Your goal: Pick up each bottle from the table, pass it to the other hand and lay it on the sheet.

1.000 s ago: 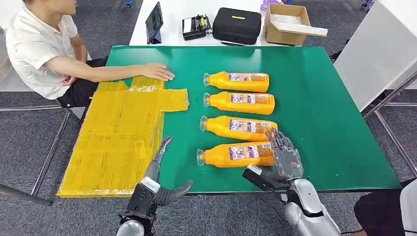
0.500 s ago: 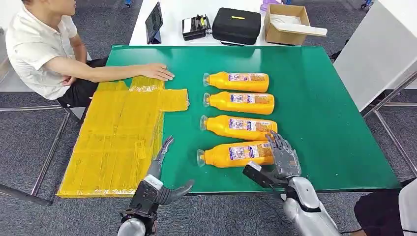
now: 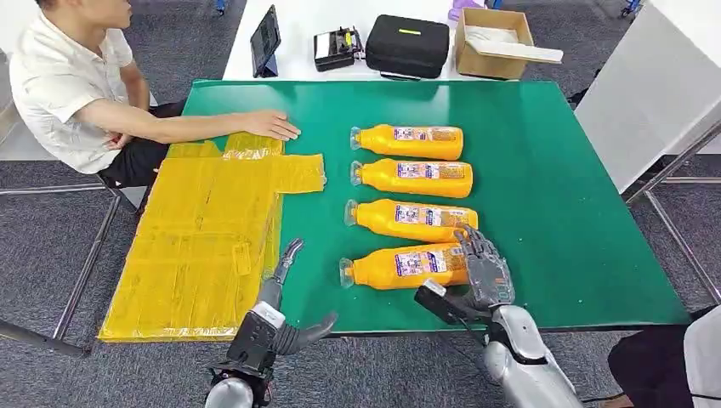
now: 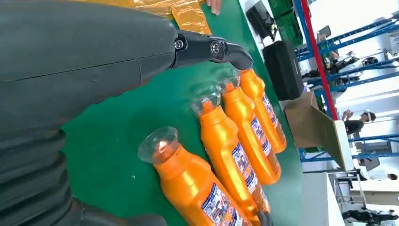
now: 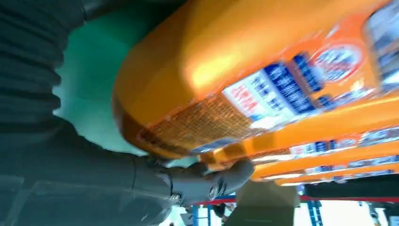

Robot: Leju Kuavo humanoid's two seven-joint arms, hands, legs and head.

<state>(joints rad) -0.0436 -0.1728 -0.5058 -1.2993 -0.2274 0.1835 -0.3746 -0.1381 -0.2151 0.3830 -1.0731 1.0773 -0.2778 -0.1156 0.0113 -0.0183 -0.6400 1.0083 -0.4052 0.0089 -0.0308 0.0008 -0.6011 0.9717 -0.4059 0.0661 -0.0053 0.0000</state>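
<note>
Reaching the nearest bottle (image 3: 406, 266), lying three-to-nine, the right hand (image 3: 479, 270) cups its three-o'clock base, grip uncertain; left hand (image 3: 276, 310) spread, empty.

A green-topped table (image 3: 553, 212) stands on grey carpet (image 3: 51, 246), a white table (image 3: 298, 17) behind it.

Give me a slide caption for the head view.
Right hand reaches the nearest of four bottles; left hand waits open beside the sheet.
</note>
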